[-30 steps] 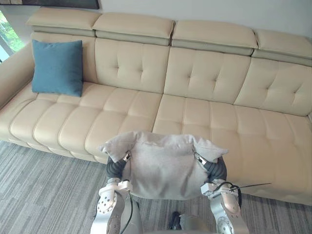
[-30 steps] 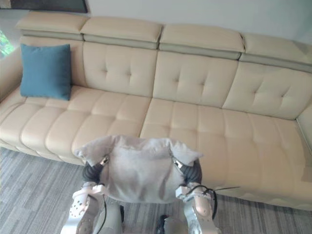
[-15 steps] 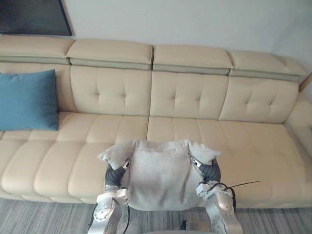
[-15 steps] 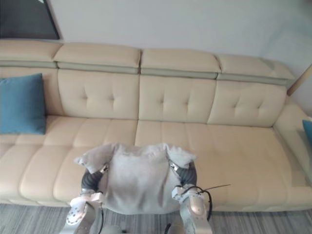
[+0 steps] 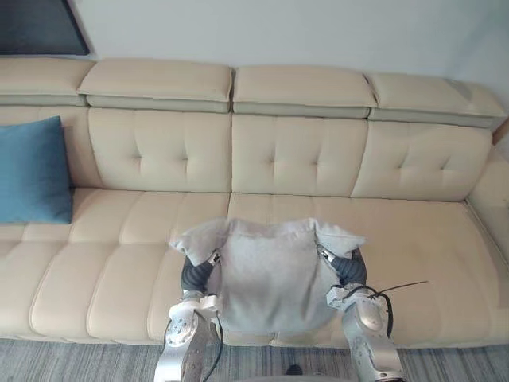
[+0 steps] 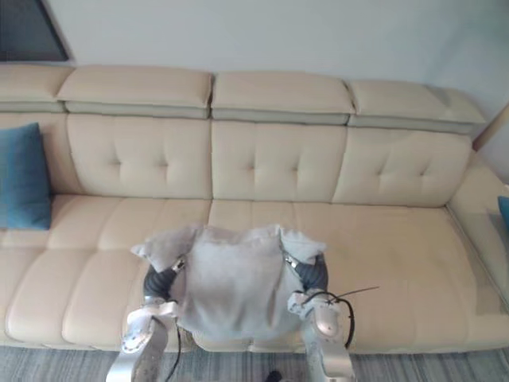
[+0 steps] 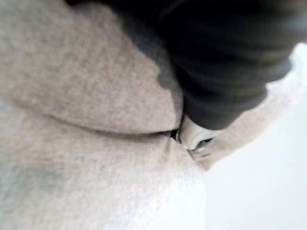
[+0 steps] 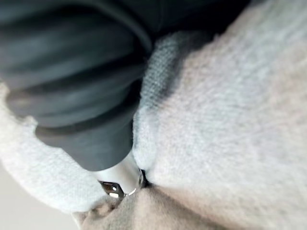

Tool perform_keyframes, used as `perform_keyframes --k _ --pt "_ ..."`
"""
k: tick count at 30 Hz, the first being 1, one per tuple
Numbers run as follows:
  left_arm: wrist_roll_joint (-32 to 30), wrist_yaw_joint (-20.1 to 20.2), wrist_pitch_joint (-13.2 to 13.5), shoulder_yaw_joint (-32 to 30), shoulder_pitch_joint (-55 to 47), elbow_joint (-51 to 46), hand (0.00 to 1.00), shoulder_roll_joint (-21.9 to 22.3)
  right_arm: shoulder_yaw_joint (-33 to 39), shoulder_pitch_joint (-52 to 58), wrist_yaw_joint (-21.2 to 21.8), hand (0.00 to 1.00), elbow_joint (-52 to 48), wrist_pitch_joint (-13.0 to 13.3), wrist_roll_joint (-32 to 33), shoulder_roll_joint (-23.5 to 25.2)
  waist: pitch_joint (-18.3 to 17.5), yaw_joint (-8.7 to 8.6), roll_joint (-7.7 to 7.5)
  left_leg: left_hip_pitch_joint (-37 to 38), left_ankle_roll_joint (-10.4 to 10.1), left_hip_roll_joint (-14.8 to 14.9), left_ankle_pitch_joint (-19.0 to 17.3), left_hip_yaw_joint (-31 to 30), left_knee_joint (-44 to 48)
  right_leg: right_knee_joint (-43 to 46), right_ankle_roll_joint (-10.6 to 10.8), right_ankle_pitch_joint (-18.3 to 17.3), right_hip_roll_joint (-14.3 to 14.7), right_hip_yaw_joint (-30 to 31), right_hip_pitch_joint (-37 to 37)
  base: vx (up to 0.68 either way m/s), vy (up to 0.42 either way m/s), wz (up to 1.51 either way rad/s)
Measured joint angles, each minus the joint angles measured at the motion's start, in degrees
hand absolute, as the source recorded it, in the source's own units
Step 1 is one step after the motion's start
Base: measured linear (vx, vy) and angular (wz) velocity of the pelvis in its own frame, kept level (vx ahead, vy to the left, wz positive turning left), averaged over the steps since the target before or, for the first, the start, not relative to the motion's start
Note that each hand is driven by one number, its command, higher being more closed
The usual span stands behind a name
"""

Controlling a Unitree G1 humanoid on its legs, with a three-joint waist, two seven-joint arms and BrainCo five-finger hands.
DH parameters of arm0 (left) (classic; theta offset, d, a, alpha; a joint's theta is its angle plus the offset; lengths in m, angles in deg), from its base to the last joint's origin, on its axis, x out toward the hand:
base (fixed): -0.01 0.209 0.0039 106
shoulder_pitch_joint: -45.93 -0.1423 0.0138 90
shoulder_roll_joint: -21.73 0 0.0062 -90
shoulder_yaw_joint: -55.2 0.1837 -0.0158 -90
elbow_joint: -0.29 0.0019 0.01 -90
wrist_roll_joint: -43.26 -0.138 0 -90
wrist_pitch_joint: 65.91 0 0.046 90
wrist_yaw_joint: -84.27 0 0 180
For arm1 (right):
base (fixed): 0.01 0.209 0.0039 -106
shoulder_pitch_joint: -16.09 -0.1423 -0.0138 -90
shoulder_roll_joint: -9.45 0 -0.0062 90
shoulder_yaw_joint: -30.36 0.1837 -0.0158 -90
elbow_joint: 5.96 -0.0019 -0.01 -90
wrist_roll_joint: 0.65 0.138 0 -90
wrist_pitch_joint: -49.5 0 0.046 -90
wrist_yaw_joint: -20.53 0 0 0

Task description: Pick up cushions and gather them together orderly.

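Observation:
I hold a grey cushion [image 5: 270,270] upright in front of me, over the front edge of the beige sofa's seat [image 5: 413,239]. My left hand [image 5: 193,274] grips its left side and my right hand [image 5: 348,270] its right side, just under the two upper corners, which flop outward. In the left wrist view a silver finger [image 7: 194,134] digs into a fold of the grey cloth [image 7: 86,96]. The right wrist view shows the same pinch, finger [image 8: 117,175] in cloth [image 8: 230,124]. A blue cushion [image 5: 32,171] leans upright against the sofa's back at the far left.
The long beige sofa [image 5: 294,159] spans the view, with tufted back panels and a wide bare seat between the blue cushion and its right arm. A blue edge [image 6: 504,213] shows past the right arm. Grey carpet [image 5: 79,362] runs along the sofa's front.
The camera has moved closer to the sofa and turned right, so the blue cushion sits at the view's left edge. The grey cushion stays held the same way between both hands.

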Motion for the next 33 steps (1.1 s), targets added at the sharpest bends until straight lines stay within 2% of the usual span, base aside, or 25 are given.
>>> perform_keyframes --k 6,7,8,10,13,15,16,19,23,31,32,33 --pt "-2.9 -7.9 0.2 -1.9 11.5 0.0 1.0 -2.2 -2.7 -12.7 -4.8 1.0 1.3 0.4 -1.0 0.4 -0.2 1.91 -0.02 -3.8 0.0 -1.9 2.5 -2.7 -1.1 -10.6 0.4 6.4 -0.2 -2.5 1.9 -0.04 0.035 0.22" --pt "-3.4 -10.4 0.4 -1.9 16.5 0.6 1.0 -3.7 -2.7 -18.1 -6.8 1.0 3.5 1.0 -2.6 0.3 0.0 2.38 -0.06 -6.2 -0.1 -2.3 3.5 -3.7 -1.3 -10.8 -0.1 7.2 -0.5 -3.3 0.0 -0.08 -0.002 0.31" --pt "-3.7 -11.1 0.5 -1.9 18.2 1.1 1.0 -4.3 -2.7 -20.0 -7.4 1.0 4.4 1.2 -2.6 0.3 0.0 2.61 -0.11 -7.2 -0.2 -2.3 3.9 -3.9 -1.3 -10.7 -0.1 7.3 -0.5 -3.5 -0.9 -0.12 -0.016 0.27" --pt "-3.7 -15.0 2.3 -1.8 28.0 5.3 1.0 -7.5 -3.3 -28.7 -11.4 1.0 8.5 1.6 -5.2 -0.2 0.2 3.32 -0.31 -12.4 -1.0 -2.7 5.9 -5.1 -0.9 -9.4 -0.9 8.0 -1.0 -4.2 -6.1 -0.16 -0.035 0.21" --pt "-3.7 -17.9 3.3 -1.8 38.7 10.1 1.0 -11.6 -4.7 -36.1 -15.6 1.0 11.1 1.6 -8.3 -1.7 1.6 3.55 -0.37 -16.8 -1.5 -2.5 7.4 -5.2 -1.0 -6.1 -1.2 7.9 -1.6 -4.1 -11.9 -0.18 -0.045 0.05" --pt "-3.7 -18.2 3.9 -1.6 42.9 12.5 1.0 -12.5 -4.7 -38.8 -17.2 1.0 11.6 1.6 -9.3 -2.6 2.2 3.53 -0.23 -18.7 -1.8 -2.5 7.5 -5.1 -1.1 -4.5 -1.4 7.8 -1.9 -3.9 -14.7 -0.13 -0.008 -0.02" --pt "-3.2 -18.4 4.2 -1.1 46.9 14.4 1.0 -13.8 -4.6 -41.0 -18.5 1.0 11.6 1.6 -9.4 -3.3 3.6 3.44 -0.39 -19.9 -2.1 -2.6 7.9 -5.1 -1.2 -3.3 -1.5 7.7 -2.2 -3.6 -16.4 -0.14 0.008 0.01" --pt "-1.9 -19.3 4.3 0.8 56.6 20.0 1.0 -16.5 -3.7 -46.9 -22.4 1.0 11.7 1.4 -12.0 -4.6 6.4 2.2 -1.29 -23.8 -2.3 -3.0 9.8 -5.2 -1.9 -1.2 -2.0 7.8 -3.4 -3.7 -21.2 -0.13 0.003 0.08" --pt "0.3 -19.3 4.3 1.9 66.0 26.3 1.0 -17.6 -1.3 -55.5 -25.6 1.0 14.3 0.8 -16.0 -6.0 8.4 1.21 -1.46 -28.4 -3.0 -3.2 12.1 -5.5 -3.3 -0.3 -3.0 8.8 -3.9 -4.2 -26.7 -0.09 -0.027 0.06" --pt "2.9 -18.9 5.0 1.7 76.9 33.9 1.0 -17.9 0.6 -64.9 -27.7 1.0 18.4 -0.6 -16.1 -9.3 11.2 -0.15 -1.33 -34.3 -4.1 -2.1 13.4 -5.2 -4.0 -0.8 -4.2 9.7 -2.9 -4.5 -32.9 0.0 -0.027 -0.01" --pt "2.9 -18.8 5.0 1.6 77.2 34.6 0.0 -17.8 0.8 -65.3 -27.7 1.0 18.9 -0.7 -16.1 -9.3 11.6 -0.2 -1.32 -34.3 -4.1 -2.1 13.4 -5.1 -4.0 -0.8 -4.2 9.7 -2.8 -4.5 -32.9 0.07 -0.001 -0.05" --pt "2.9 -18.8 5.0 1.5 77.9 36.1 0.0 -17.3 1.3 -66.2 -27.9 0.0 20.4 -0.8 -16.1 -9.3 12.8 -0.44 -1.34 -34.3 -4.2 -1.9 13.5 -5.0 -4.0 -0.9 -4.2 9.7 -2.7 -4.4 -32.9 0.05 0.001 -0.03"
